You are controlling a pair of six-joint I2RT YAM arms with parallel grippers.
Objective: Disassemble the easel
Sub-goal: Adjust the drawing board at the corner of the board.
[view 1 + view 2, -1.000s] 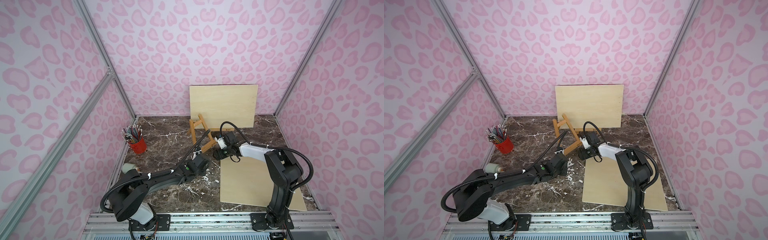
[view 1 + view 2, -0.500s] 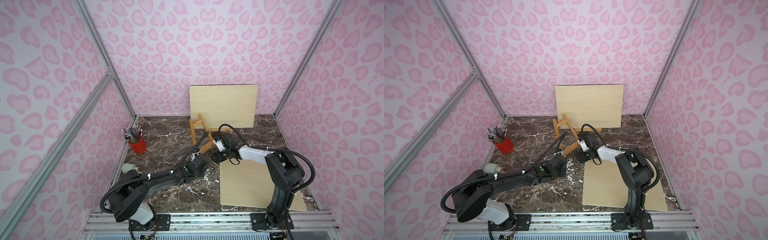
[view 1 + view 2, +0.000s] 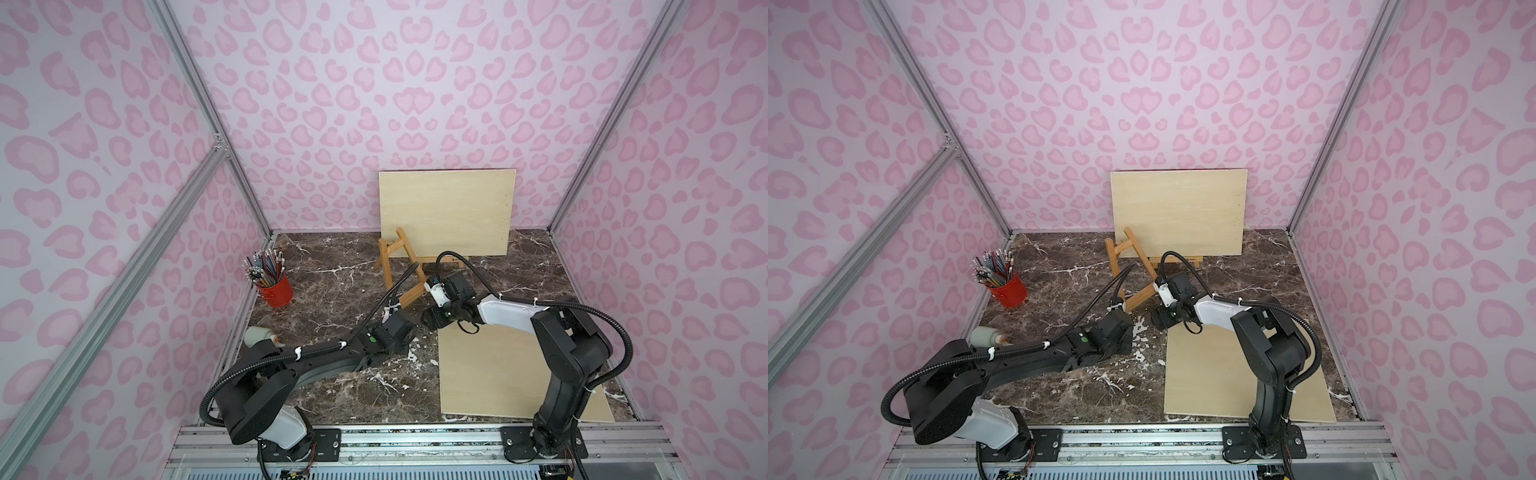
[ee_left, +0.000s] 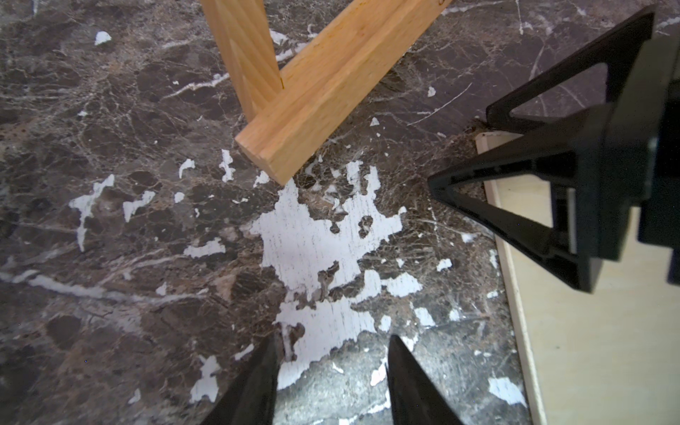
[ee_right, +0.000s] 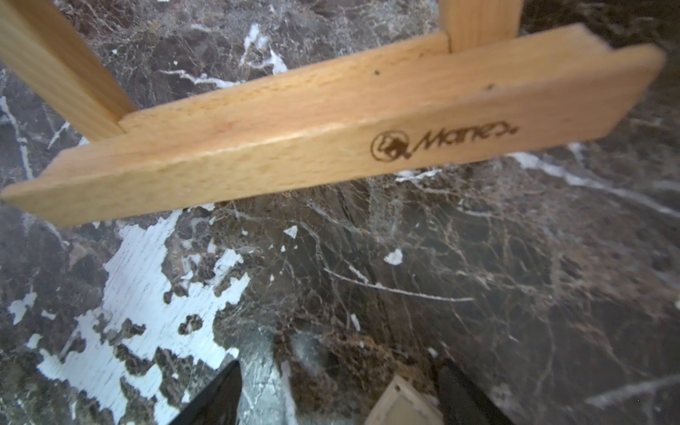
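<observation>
The wooden easel stands at the back middle of the marble table, its ledge running down toward both grippers. In the left wrist view the ledge's end lies a little beyond my left gripper, which is open over bare table with nothing between its fingers. The branded ledge crosses the right wrist view ahead of my right gripper. That gripper is open, low at the table, with a corner of the flat board between its fingers. In both top views the two grippers nearly face each other.
One plywood board leans on the back wall behind the easel. Another lies flat at the right, under the right arm. A red cup of pencils and a grey roll sit at the left wall.
My right gripper has slid a little toward the front, away from the easel's ledge and down to the flat board's corner. The left gripper has barely moved.
</observation>
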